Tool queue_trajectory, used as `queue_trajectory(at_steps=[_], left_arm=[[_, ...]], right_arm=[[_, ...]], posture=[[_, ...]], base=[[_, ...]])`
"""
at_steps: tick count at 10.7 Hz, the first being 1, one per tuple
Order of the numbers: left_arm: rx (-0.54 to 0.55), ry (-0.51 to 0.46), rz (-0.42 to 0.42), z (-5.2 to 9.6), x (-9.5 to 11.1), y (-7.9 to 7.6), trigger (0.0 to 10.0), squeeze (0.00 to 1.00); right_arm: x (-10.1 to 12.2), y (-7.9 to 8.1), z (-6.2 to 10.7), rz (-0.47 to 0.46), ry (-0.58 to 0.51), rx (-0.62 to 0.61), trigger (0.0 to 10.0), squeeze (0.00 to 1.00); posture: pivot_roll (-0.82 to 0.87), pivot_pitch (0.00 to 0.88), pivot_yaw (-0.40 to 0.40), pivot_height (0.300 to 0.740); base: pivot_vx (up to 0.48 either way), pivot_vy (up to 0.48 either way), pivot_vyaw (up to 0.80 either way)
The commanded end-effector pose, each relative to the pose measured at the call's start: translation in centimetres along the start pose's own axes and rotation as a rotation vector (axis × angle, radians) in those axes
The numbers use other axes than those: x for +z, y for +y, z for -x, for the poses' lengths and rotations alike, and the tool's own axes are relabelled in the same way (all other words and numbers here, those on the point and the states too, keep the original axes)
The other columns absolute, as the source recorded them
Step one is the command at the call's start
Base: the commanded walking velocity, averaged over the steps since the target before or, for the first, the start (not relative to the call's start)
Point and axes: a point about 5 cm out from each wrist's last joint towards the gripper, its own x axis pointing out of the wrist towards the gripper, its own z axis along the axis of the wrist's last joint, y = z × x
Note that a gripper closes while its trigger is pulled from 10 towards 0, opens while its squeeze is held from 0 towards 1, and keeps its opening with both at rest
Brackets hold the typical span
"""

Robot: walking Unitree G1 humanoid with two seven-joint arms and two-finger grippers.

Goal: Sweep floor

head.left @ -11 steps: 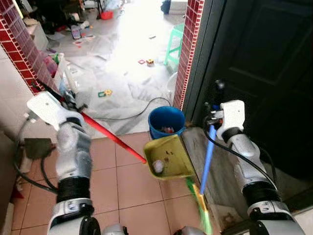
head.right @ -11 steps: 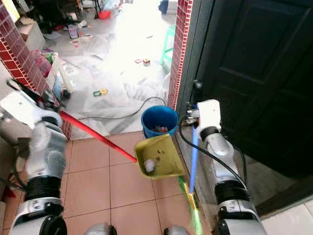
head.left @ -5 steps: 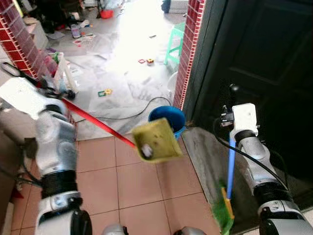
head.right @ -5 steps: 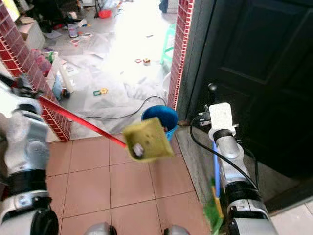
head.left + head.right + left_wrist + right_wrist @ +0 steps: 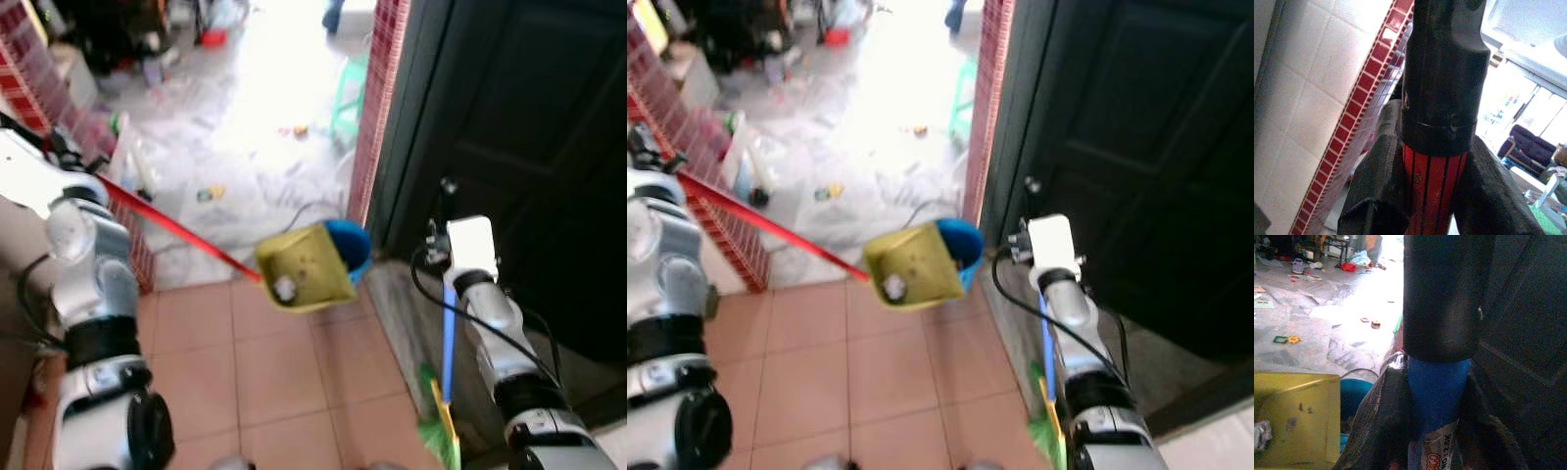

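A yellow dustpan [image 5: 304, 266] on a long red handle [image 5: 176, 227] hangs in the air, tilted, its far edge at the rim of a blue bucket [image 5: 355, 245]. A white crumpled scrap [image 5: 285, 288] lies in the pan. My left gripper [image 5: 1435, 196] is shut on the red handle's top end, up at the left by the brick wall. My right gripper [image 5: 1435, 396] is shut on the blue handle [image 5: 447, 338] of a broom. The broom stands upright by the dark door, its green bristles [image 5: 438, 436] on the floor.
A red brick pillar [image 5: 377, 108] and a dark door [image 5: 529, 147] close off the right. Past the bucket, a black cable [image 5: 294, 211], a green stool [image 5: 348, 88] and small toys lie on a pale marble floor. Terracotta tiles [image 5: 265, 372] lie in front.
The dustpan has risen a little higher, toward the blue bucket's rim. The broom has moved right, toward the door. The camera has shifted a little.
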Motion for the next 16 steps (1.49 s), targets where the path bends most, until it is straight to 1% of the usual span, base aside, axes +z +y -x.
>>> queue_trajectory(at_steps=[1,3,5,8,11,16], left_arm=[[-0.020,-0.113,0.055,-0.7,2.4,-1.3,10.0,0.00],[-0.033,-0.110,0.058,-0.8,2.1,-1.8,10.0,0.00],[-0.028,-0.110,0.059,-0.7,1.6,-1.9,10.0,0.00],[-0.030,-0.112,0.060,-0.8,1.5,-2.0,10.0,0.00],[-0.025,-0.114,0.060,-0.8,1.3,-2.0,10.0,0.00],[-0.007,-0.116,0.055,-0.8,1.3,-1.8,10.0,0.00]], right_arm=[[0.5,-0.2,-0.2,0.013,-0.030,-0.005,10.0,0.00],[0.6,-0.3,-0.1,0.011,-0.035,-0.003,10.0,0.00],[0.5,-0.4,0.0,0.010,-0.033,0.003,10.0,0.00],[0.6,-0.6,-0.2,0.013,-0.035,-0.001,10.0,0.00],[0.7,-0.7,-0.3,0.007,-0.042,0.006,10.0,0.00],[0.4,-0.7,-0.1,0.005,-0.037,0.025,10.0,0.00]], posture=[[-0.15,0.000,0.037,0.740],[-0.16,0.000,0.038,0.740],[-0.17,0.000,0.035,0.740],[-0.17,0.000,0.033,0.740],[-0.17,0.000,0.031,0.740],[-0.17,0.000,0.030,0.740]], base=[[0.465,0.000,0.00],[0.471,0.000,0.00],[0.472,0.000,0.00],[0.471,0.000,0.00],[0.466,0.000,-0.73],[0.436,0.000,0.00]])
